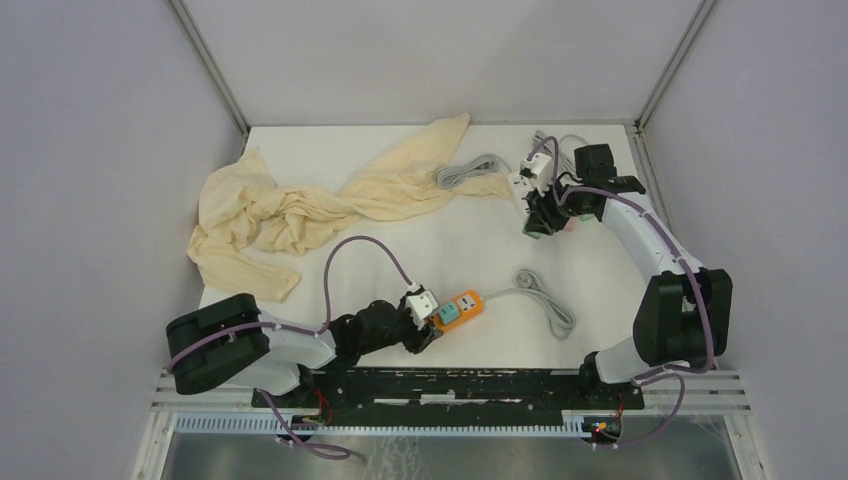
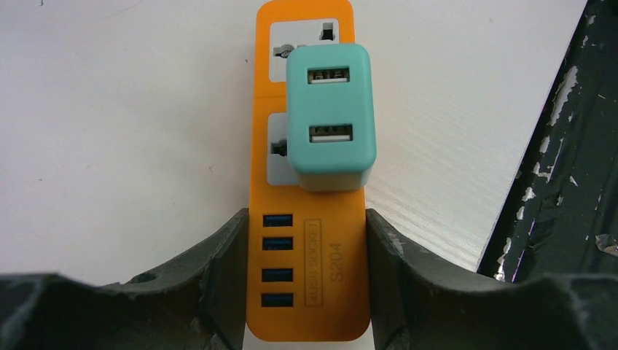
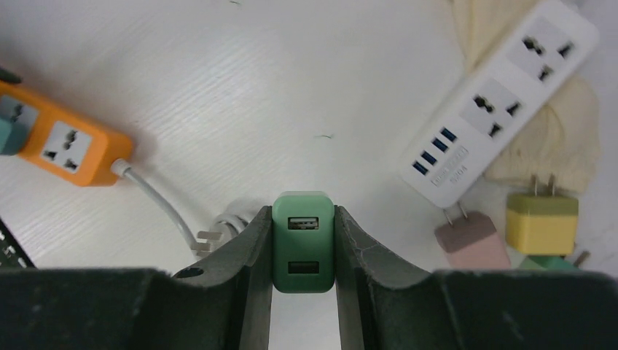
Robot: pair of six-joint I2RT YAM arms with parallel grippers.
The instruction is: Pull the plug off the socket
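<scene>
The orange socket strip (image 2: 342,248) lies near the table's front edge, and my left gripper (image 2: 304,281) is shut on its USB end, a finger on each long side. A teal plug (image 2: 330,117) sits plugged into the strip's face just beyond the fingers. From above, the strip (image 1: 468,303), teal plug (image 1: 447,314) and left gripper (image 1: 425,328) lie in a row. At the back right, my right gripper (image 3: 303,219) is shut on a dark green plug (image 3: 303,255), apart from any socket. From above, the right gripper (image 1: 540,222) hangs by a white strip.
A white power strip (image 3: 495,95) lies beside a pink plug (image 3: 474,240) and a yellow plug (image 3: 543,222). A cream cloth (image 1: 290,210) covers the back left. A grey cable coil (image 1: 465,172) and the orange strip's white cable (image 1: 545,300) lie mid-table. The black rail (image 2: 561,182) borders the near edge.
</scene>
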